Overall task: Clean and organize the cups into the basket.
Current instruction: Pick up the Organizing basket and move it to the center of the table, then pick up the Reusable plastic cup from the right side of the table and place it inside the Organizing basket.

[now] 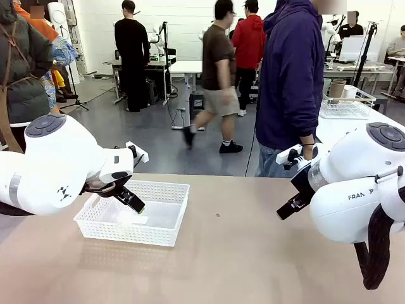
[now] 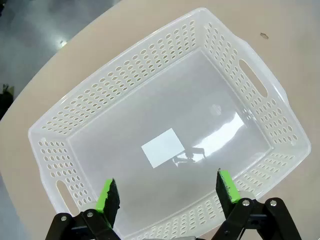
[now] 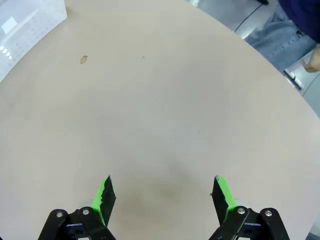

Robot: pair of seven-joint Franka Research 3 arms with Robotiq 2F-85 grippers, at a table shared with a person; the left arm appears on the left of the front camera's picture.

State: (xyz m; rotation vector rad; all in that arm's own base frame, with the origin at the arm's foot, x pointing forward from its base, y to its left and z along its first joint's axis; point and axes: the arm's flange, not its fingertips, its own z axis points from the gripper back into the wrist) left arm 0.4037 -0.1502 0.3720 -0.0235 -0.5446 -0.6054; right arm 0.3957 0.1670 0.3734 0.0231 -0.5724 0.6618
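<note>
Two grippers are waiting with nothing in them. The left gripper (image 2: 167, 190) is hovering over the near end of the shallow rectangular white plastic basket (image 2: 125, 62) with perforated walls, its green-padded fingers spread wide. The right gripper (image 3: 162, 187) is hanging over the bare tan tabletop (image 1: 253, 253) well to the right of the basket, and its fingers are spread just as wide.

The basket is sitting flat on the table, and only a small white paper label (image 2: 161, 147) is lying on its clear floor. As for the cups, what may be a tall tan tapered one (image 1: 336, 88) is standing in a metal wire-mesh basket (image 1: 345, 109) on a white table far beyond the white basket. It is too small for you to be sure. A person in a dark blue hooded top (image 1: 291, 76) is standing at the far edge, right of the basket.

You are probably dealing with light, thin-walled cups that dent easily, so close gently. Their taper will likely let them slip toward the narrow end, so take each around the middle of its body, squarely across the width. The basket looks light enough to slide if you nudge it, so be lowering cups in without dragging on the rim.
</note>
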